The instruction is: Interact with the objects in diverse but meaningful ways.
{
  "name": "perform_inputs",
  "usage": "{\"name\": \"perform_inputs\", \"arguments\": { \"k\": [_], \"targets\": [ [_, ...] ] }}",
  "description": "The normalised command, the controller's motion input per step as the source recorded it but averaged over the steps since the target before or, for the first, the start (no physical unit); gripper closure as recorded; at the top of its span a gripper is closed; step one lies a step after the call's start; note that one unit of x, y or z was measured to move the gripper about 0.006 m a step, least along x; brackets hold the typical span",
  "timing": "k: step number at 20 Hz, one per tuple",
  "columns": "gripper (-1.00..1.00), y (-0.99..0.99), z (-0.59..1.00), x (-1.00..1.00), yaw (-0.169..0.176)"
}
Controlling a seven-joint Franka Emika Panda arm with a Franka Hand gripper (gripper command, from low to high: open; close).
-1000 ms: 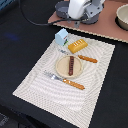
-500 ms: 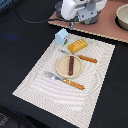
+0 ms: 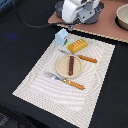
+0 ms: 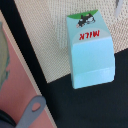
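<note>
Pale blue carton (image 4: 91, 54), red lettering; striped cream mat (image 3: 65, 82).

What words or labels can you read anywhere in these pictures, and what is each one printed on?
"MILK" in red letters on the pale blue-white carton, seen in the wrist view, beside a small black-and-white cow picture on a green patch.
In the exterior view the same carton is too small and blurred to read.
No other words, numbers or signs are readable on anything else in either view.
</note>
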Motion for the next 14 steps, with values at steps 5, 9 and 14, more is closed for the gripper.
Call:
{"name": "perform_inputs", "arguments": {
  "k": [5,9,14],
  "targets": [
    [-1.0,-0.39,-0.24,-0.41,0.0],
    [-1.0,-0.42,-0.26,-0.55,0.0],
    [-1.0,-0.4,-0.24,-0.55,0.0]
  ]
}}
